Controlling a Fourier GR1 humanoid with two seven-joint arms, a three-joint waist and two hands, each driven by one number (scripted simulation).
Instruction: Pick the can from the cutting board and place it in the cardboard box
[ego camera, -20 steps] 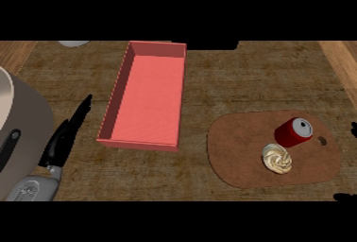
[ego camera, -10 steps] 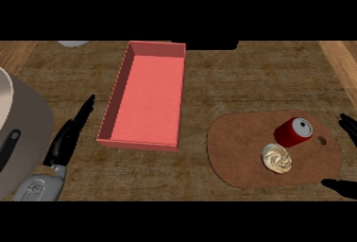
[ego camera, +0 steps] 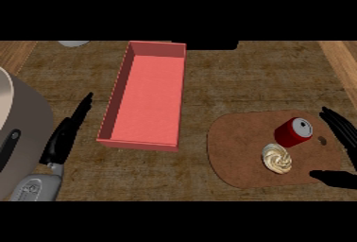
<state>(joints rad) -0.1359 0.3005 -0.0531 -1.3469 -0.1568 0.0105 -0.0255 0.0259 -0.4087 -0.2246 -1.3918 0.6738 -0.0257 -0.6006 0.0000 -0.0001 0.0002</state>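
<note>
Right black hand (ego camera: 339,128), fingers and thumb spread wide, has moved in from the counter's right edge to just beside the upright red metal can (ego camera: 293,132) on the rounded brown cutting board (ego camera: 237,146), grasp not yet made; the long red cardboard box (ego camera: 145,94) waits well apart.

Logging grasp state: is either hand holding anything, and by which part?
Nothing held. The right hand is open beside the can, not touching it; the can sits on the cutting board. The left hand rests open at the view's left.
</note>
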